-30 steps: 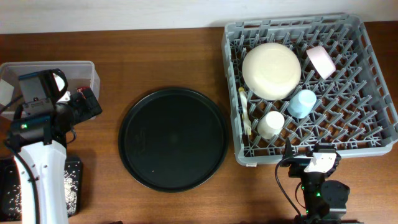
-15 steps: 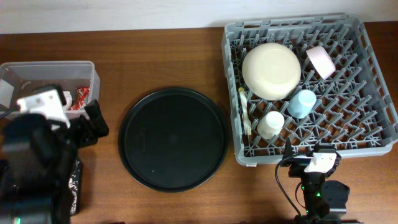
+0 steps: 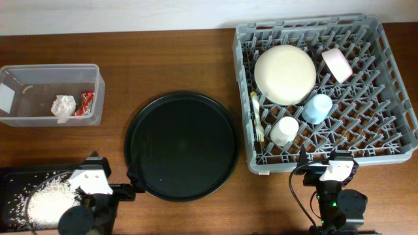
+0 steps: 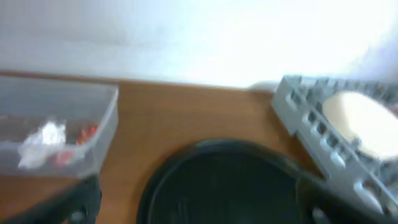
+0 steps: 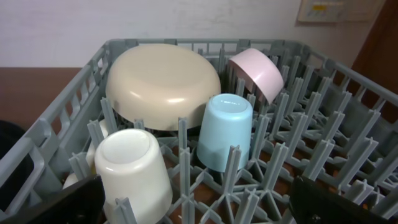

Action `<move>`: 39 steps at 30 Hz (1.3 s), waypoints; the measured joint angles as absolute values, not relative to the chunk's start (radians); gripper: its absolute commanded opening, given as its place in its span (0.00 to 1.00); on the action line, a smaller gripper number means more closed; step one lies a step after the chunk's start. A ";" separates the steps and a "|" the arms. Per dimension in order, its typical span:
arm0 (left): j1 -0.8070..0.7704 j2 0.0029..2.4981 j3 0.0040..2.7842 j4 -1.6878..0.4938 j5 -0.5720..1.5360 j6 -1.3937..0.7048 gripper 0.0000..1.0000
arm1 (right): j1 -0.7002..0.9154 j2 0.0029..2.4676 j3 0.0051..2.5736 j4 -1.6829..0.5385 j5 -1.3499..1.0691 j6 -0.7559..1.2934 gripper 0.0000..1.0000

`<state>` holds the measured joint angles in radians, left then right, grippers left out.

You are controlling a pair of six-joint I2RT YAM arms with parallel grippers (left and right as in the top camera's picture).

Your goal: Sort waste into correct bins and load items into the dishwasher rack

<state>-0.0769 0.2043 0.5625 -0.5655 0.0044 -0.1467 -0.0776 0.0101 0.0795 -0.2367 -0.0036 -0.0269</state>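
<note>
Bowls [image 3: 285,73], cups [image 3: 317,108] and cutlery [image 3: 256,115] fill the dishwasher rack [image 3: 366,157], wad [image 3: 63,106] and wrapper [image 3: 86,102] the clear tub [image 3: 32,96], rice [image 3: 42,202] the black tray [image 3: 13,180]: apparently finished. Left claw [image 4: 199,214] and right claw [image 5: 199,205] gape empty.

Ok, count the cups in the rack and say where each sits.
2, both upside down. The white cup is near the rack's front, beside the fork; the blue cup is next to it, by the cream bowl.
</note>
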 measured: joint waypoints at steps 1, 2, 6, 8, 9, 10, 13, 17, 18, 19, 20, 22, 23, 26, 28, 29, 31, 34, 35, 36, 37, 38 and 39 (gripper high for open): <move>-0.078 0.173 0.480 -0.445 0.020 -0.147 0.99 | -0.078 0.009 0.080 -0.237 -0.004 -0.027 0.98; -0.078 0.161 0.420 -0.328 0.030 -0.147 0.99 | -0.078 0.009 0.080 -0.236 -0.004 -0.027 0.98; -0.078 0.137 0.208 -0.009 0.052 -0.147 0.99 | -0.078 0.010 0.080 -0.237 -0.004 -0.027 0.98; -0.078 0.128 0.138 0.049 0.054 -0.147 0.99 | -0.078 0.010 0.080 -0.237 -0.004 -0.027 0.98; -0.078 0.121 0.127 0.053 0.053 -0.147 0.99 | -0.078 0.010 0.080 -0.237 -0.004 -0.028 0.98; -0.078 0.098 0.101 0.057 0.054 -0.147 0.99 | -0.078 0.010 0.080 -0.237 -0.004 -0.027 0.98; -0.080 0.071 0.054 0.057 0.053 -0.147 0.99 | -0.078 0.010 0.080 -0.237 -0.004 -0.027 0.98; -0.105 0.017 0.017 -0.044 0.045 -0.147 0.99 | -0.078 0.010 0.080 -0.237 -0.004 -0.027 0.98; -0.105 0.015 0.017 -0.069 0.039 -0.147 0.99 | -0.078 0.010 0.080 -0.237 -0.004 -0.027 0.98; -0.105 0.015 0.017 -0.081 0.033 -0.142 0.99 | -0.078 0.010 0.080 -0.237 -0.004 -0.027 0.98; -0.105 0.015 0.017 -0.082 0.027 -0.134 0.99 | -0.078 0.010 0.080 -0.237 -0.004 -0.027 0.98; -0.105 0.015 0.017 -0.082 0.025 -0.091 0.99 | -0.078 0.010 0.080 -0.237 -0.004 -0.027 0.98; -0.105 0.015 0.017 -0.082 0.025 -0.067 0.99 | -0.078 0.010 0.080 -0.237 -0.004 -0.027 0.98; -0.105 0.015 0.017 -0.082 0.022 -0.048 0.99 | -0.078 0.010 0.080 -0.237 -0.004 -0.027 0.98; -0.105 0.015 0.017 -0.082 0.022 -0.045 0.99 | -0.078 0.010 0.080 -0.237 -0.004 -0.027 0.98; -0.105 0.015 0.017 -0.082 0.022 -0.045 0.99 | -0.078 0.010 0.080 -0.237 -0.004 -0.027 0.98; -0.105 0.015 0.017 -0.082 0.022 -0.045 0.99 | -0.078 0.010 0.080 -0.237 -0.004 -0.027 0.98; -0.105 0.015 0.017 -0.082 0.022 -0.045 0.99 | -0.078 0.010 0.080 -0.237 -0.004 -0.027 0.98; -0.105 0.015 0.017 -0.082 0.022 -0.045 0.99 | -0.078 0.010 0.080 -0.237 -0.004 -0.027 0.98; -0.105 0.015 0.017 -0.082 0.022 -0.045 0.99 | -0.078 0.010 0.080 -0.237 -0.004 -0.027 0.98; -0.105 0.015 0.017 -0.082 0.022 -0.045 0.99 | -0.078 0.010 0.080 -0.237 -0.004 -0.027 0.98; -0.105 0.015 0.017 -0.082 0.022 -0.045 0.99 | -0.078 0.010 0.080 -0.237 -0.004 -0.027 0.98; -0.105 0.015 0.017 -0.082 0.022 -0.045 0.99 | -0.078 0.010 0.080 -0.237 -0.004 -0.027 0.98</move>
<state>-0.1047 0.0147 0.0166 -0.0822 0.0216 -0.0452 -0.0776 0.0101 0.0795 -0.2371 -0.0036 -0.0269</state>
